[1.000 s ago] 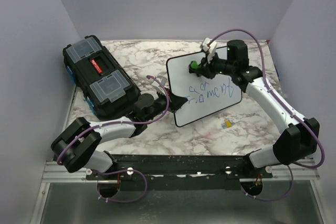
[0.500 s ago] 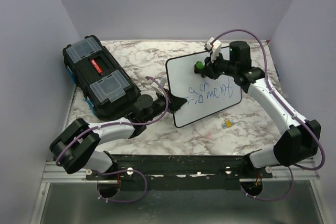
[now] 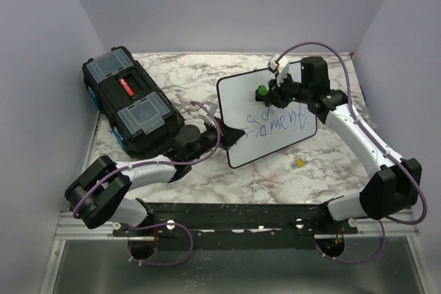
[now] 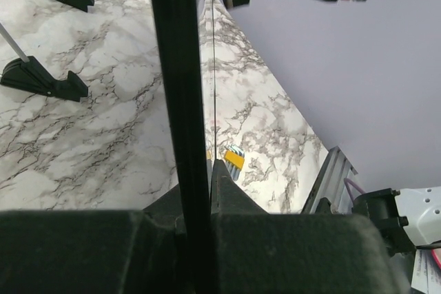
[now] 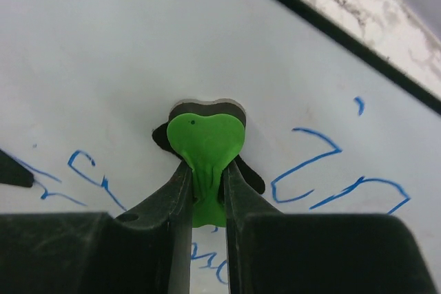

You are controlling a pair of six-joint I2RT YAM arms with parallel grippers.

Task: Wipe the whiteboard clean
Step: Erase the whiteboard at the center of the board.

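The whiteboard [image 3: 238, 98] lies tilted on the marble table with blue handwriting [image 3: 275, 123] across its middle. My left gripper [image 3: 222, 131] is shut on the board's left edge. In the left wrist view the black frame [image 4: 180, 87] runs straight up from between my left gripper [image 4: 203, 170] jaws. My right gripper [image 3: 267, 93] is shut on a green eraser [image 3: 262, 91] and holds it over the upper part of the board. In the right wrist view the eraser [image 5: 204, 139] sits clamped in my right gripper [image 5: 207, 170], its dark pad against the white surface [image 5: 124, 53], just above the blue letters [image 5: 331, 170].
A black toolbox [image 3: 131, 101] lies at the back left. A small yellow and blue object [image 3: 298, 163] rests on the marble just below the board's right half, also visible as the same object [image 4: 232, 158]. Two black feet [image 4: 41, 80] show left of the frame. Purple walls enclose the table.
My right gripper has carried the green eraser a little to the right and slightly down across the top of the board. The left gripper and the board have stayed put.
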